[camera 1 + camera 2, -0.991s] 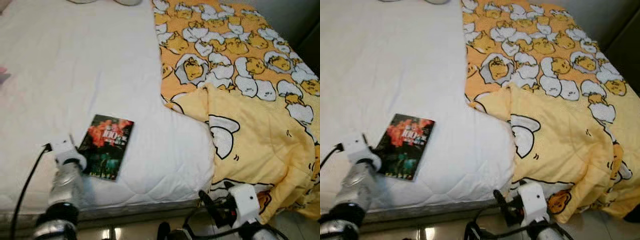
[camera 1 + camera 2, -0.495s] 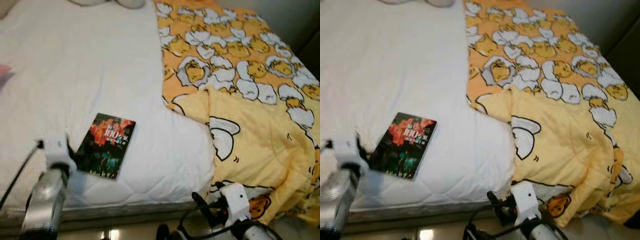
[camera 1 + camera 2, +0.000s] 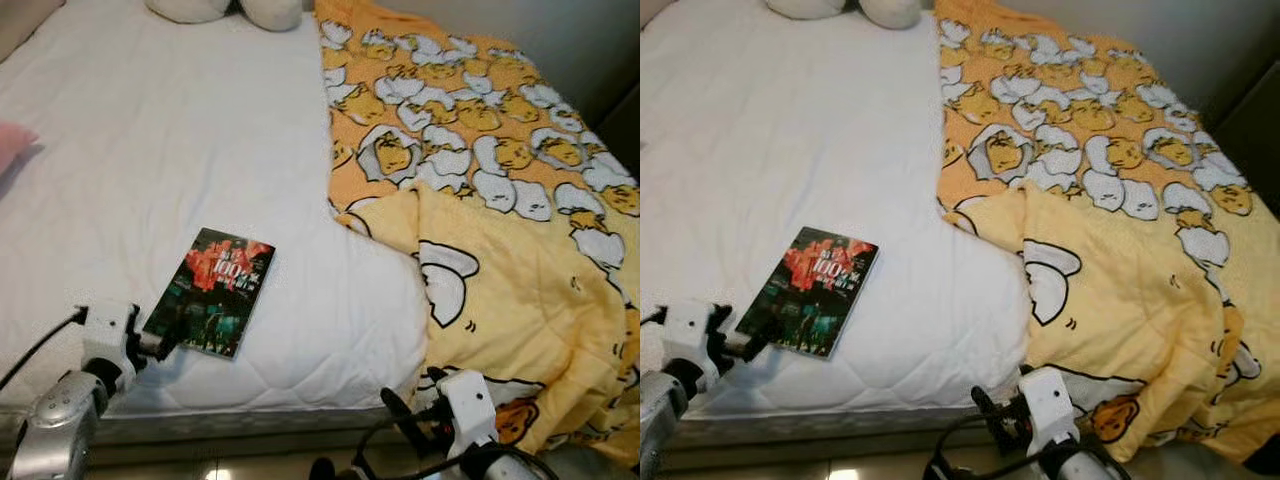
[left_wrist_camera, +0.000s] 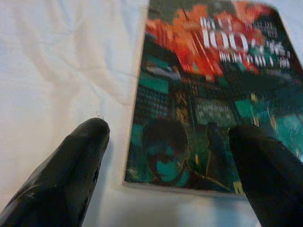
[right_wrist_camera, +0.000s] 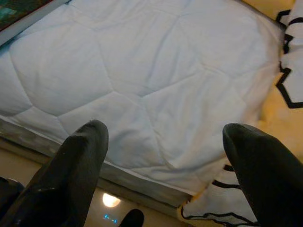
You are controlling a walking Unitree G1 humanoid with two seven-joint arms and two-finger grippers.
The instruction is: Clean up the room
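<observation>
Your left gripper (image 4: 165, 156) has its two black fingers spread wide, right at the near edge of the book (image 3: 213, 291), with one finger on the white mattress (image 3: 150, 160) and the other over the dark cover. The book lies flat near the bed's front edge, well apart from the yellow duck blanket (image 3: 500, 230). Your right gripper (image 5: 163, 161) hangs low by the bed's edge, fingers wide too; the cover's small print is too blurry to read.

Left gripper (image 4: 165, 142) has turned towards the book (image 3: 212, 291); fingers (image 4: 71, 165) now straddle its near edge.
</observation>
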